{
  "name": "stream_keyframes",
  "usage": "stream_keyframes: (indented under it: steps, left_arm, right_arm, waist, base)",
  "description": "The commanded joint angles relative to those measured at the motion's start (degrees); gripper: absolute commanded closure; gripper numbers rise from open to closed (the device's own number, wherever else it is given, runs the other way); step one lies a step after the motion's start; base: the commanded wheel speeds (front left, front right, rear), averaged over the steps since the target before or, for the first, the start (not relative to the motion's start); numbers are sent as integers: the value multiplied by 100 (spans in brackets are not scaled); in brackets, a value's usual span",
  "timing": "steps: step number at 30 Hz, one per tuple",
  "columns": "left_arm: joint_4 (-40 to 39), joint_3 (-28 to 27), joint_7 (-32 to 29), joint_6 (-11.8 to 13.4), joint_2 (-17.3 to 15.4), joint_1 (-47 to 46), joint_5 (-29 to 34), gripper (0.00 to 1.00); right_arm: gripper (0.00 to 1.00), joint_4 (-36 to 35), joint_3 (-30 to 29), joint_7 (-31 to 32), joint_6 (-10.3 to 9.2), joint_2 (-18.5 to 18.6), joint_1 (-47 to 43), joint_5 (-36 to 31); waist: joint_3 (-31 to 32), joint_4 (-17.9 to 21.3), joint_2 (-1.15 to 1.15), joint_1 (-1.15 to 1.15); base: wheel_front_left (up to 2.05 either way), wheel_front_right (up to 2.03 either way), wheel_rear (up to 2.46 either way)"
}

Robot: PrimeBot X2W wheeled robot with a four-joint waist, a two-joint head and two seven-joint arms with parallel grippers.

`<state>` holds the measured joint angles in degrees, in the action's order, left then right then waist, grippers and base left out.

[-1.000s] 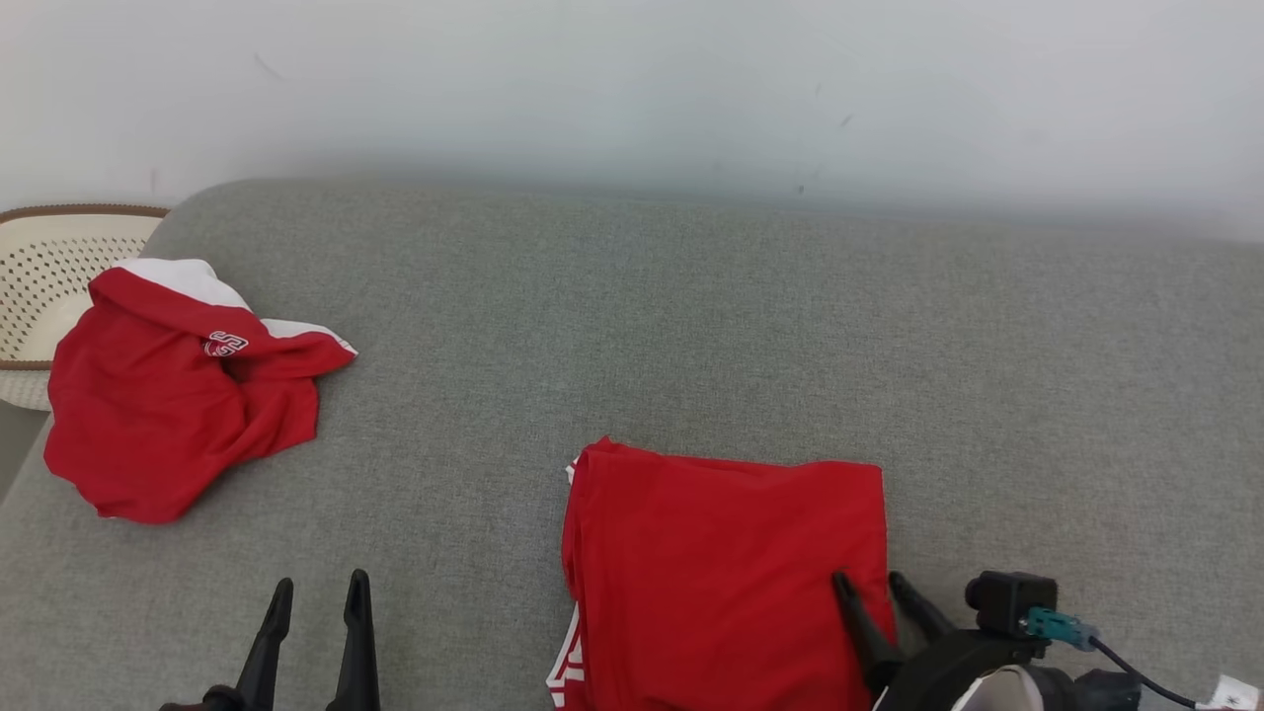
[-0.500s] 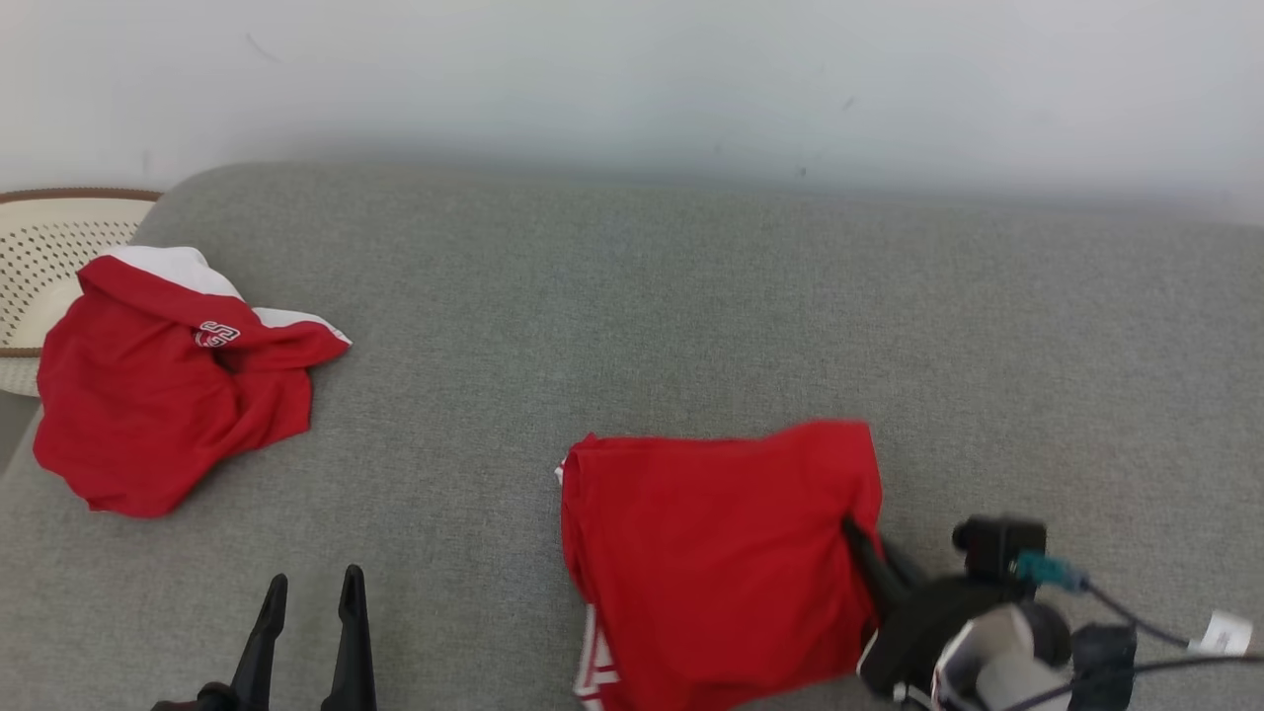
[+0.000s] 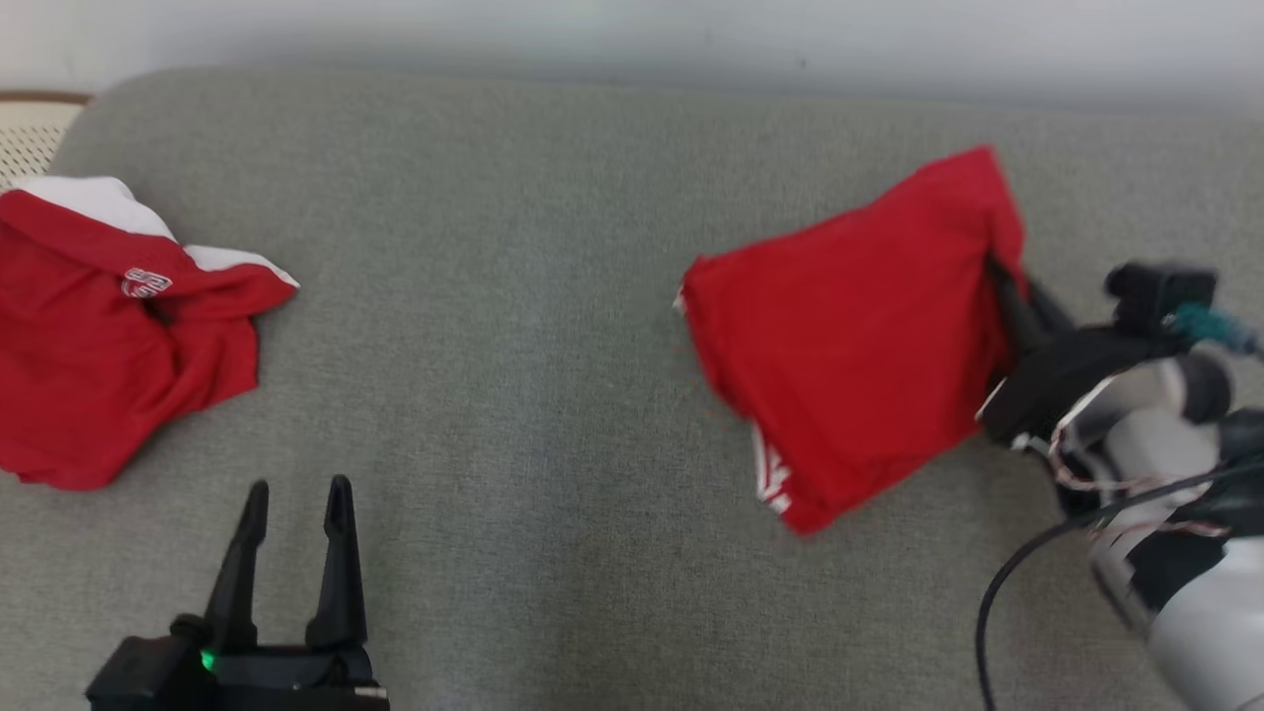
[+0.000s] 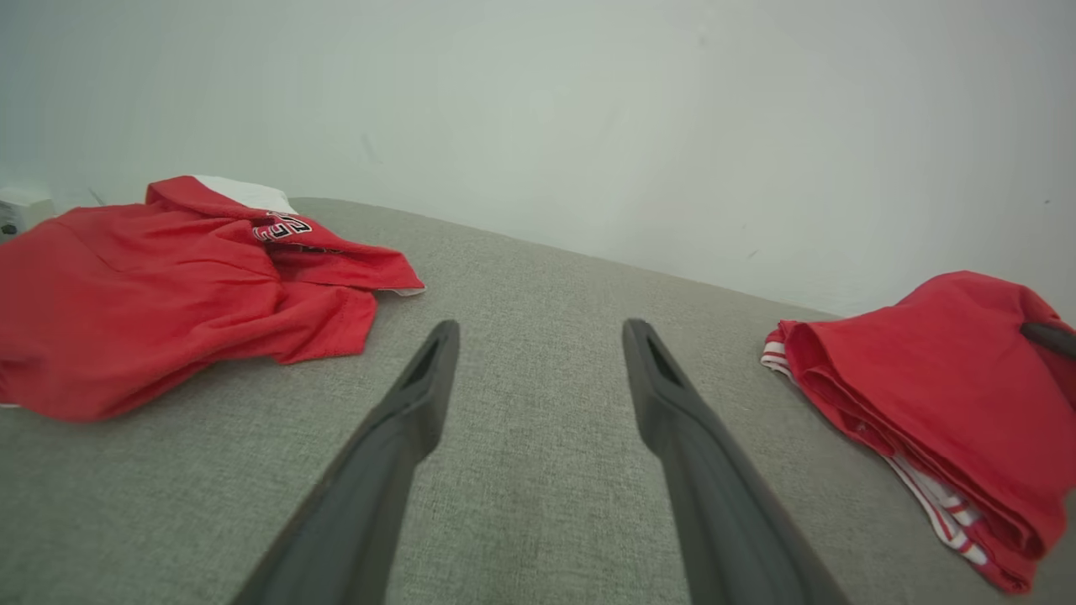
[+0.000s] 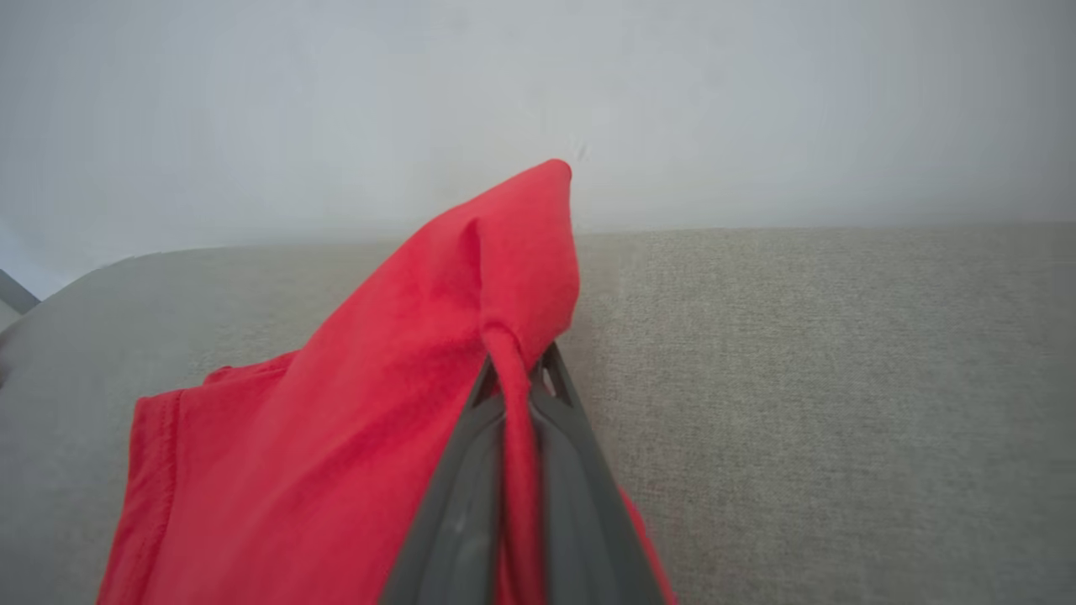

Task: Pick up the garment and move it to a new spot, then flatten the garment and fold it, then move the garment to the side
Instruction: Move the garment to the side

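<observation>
On the right side of the grey couch, a folded red garment was seen. One top corner of it was pinched tight between the two fingers of the right gripper, and the cloth was squeezed into a thin twist there. That corner was held up high, so the garment was pulled into a slope. In the left wrist view its low striped edge looked to be resting on the couch. The corner was likely picked because it was the nearest part to that arm, and because the whole folded pile could be pulled along by it. The folding seemed to be done already, so the last step, moving the garment to the side, was judged to be in hand. With just one corner held, the layers could slide apart or fall open, so a slow, low pull would be wise. The left gripper was kept raised above the front left of the couch, well apart from the garment. Its fingers were spread wide and nothing was held between them. It was likely parked there to be out of the way. A second red and white shirt was left in a crumpled heap at the far left, just beside a pale basket. It was not touched by either gripper, and it did not seem to be part of this step.
</observation>
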<state>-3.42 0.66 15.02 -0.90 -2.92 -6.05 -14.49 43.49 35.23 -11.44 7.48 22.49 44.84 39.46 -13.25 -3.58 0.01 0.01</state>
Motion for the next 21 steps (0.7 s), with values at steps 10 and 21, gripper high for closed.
stream_keyframes:
  steps: [10,21]
  left_arm:
    - [-970,-272,16,-40,0,-346,401,0]
    - [-1674,-483,16,-93,-96,-433,595,0]
  right_arm:
    - [100,426,95,-4,3,933,1127,98]
    - [100,636,350,160,3,1640,1899,56]
  waist:
    - [-963,339,-1,-1]
    - [-1423,634,-1,-1]
  base:
    - [0,0,0]
    - [0,0,0]
